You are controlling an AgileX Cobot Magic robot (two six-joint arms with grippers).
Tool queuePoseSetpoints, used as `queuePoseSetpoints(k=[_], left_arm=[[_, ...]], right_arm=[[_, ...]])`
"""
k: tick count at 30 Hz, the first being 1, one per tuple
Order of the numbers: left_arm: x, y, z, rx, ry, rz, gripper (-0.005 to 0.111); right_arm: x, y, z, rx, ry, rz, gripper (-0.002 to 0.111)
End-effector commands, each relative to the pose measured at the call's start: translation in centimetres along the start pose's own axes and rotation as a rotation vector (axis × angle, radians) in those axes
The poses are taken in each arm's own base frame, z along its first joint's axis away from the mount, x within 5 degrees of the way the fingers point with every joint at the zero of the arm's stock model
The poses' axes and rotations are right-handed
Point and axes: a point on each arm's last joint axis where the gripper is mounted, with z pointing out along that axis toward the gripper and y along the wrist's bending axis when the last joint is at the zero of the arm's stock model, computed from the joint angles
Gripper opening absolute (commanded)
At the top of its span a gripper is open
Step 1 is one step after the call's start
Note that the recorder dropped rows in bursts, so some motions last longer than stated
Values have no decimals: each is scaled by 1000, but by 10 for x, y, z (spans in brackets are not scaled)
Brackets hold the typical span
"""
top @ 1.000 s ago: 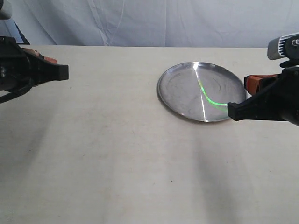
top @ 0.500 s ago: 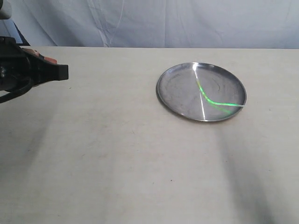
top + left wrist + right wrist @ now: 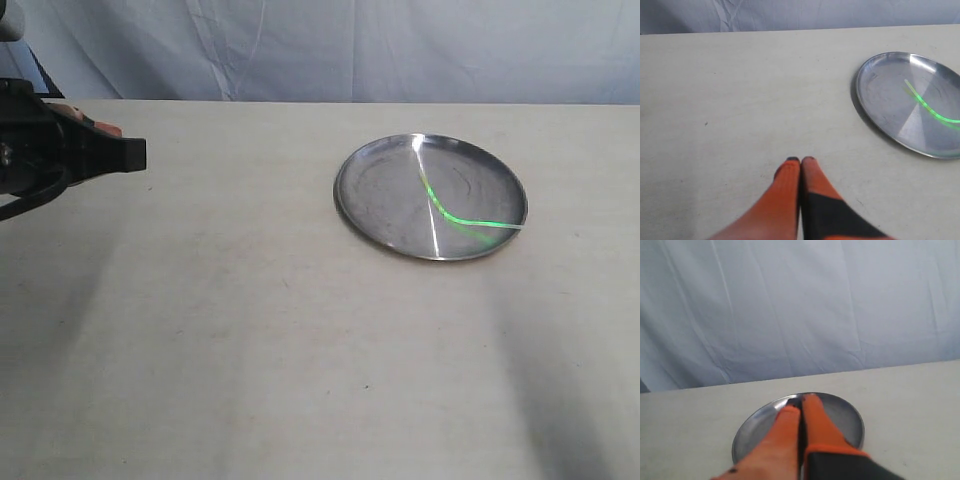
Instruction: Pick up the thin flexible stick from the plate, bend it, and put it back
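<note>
Shows the thin flexible stick (image 3: 455,215) lying curved inside the plate (image 3: 375,200), one pale tip at the rim. Looks light, springy, likely slippery on metal; best pinched near that tip. Shows left gripper (image 3: 801,160) and right gripper (image 3: 801,398) both pressed closed, holding nothing.

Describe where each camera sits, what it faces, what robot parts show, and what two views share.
Exterior: off the arms, looking across the table at the round shiny silver metal plate holding the thin yellow-green stick; shows left gripper.
Left wrist: on the left arm, past the shut left gripper toward plate and stick.
Right wrist: on the right arm, facing the backdrop; shut right gripper overlaps the plate.
Shared: exterior and left wrist show the stick.
</note>
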Motion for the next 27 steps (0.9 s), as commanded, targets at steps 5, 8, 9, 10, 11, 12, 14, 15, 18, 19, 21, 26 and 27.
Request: queuePoseSetpoints(k=[5, 8, 9, 10, 11, 12, 14, 15, 18, 19, 21, 26, 27], left_arm=[[0, 0, -1, 4, -9, -9, 0], [0, 0, -1, 4, -9, -9, 0], [0, 0, -1, 4, -9, -9, 0], [0, 0, -1, 4, -8, -7, 0], [0, 0, -1, 4, -8, -7, 0], [0, 0, -1, 4, -8, -7, 0], [0, 0, -1, 4, -8, -7, 0], [0, 0, -1, 4, -8, -7, 0], [0, 0, -1, 4, -8, -7, 0], [0, 0, -1, 4, -8, -7, 0], [0, 0, -1, 4, -8, -7, 0], [0, 0, -1, 4, -8, -7, 0], [0, 0, -1, 4, -8, -7, 0]], right_arm=[[16, 0, -7, -14, 160, -59, -1], [21, -2, -12, 10, 208, -57, -1], [22, -2, -13, 13, 216, -67, -1], [23, -3, -15, 14, 224, -67, -1], [25, -3, -16, 16, 222, -78, -1], [27, -3, -17, 17, 221, -80, -1], [34, -5, -18, 17, 226, -83, -1], [39, -5, -19, 18, 230, -83, -1], [57, -8, -20, 20, 260, -93, -1], [63, -9, -21, 21, 269, -93, -1], [70, -9, -22, 20, 266, -93, -1], [68, -8, -24, 11, 224, -63, -1], [68, -8, -24, 11, 223, -63, -1]])
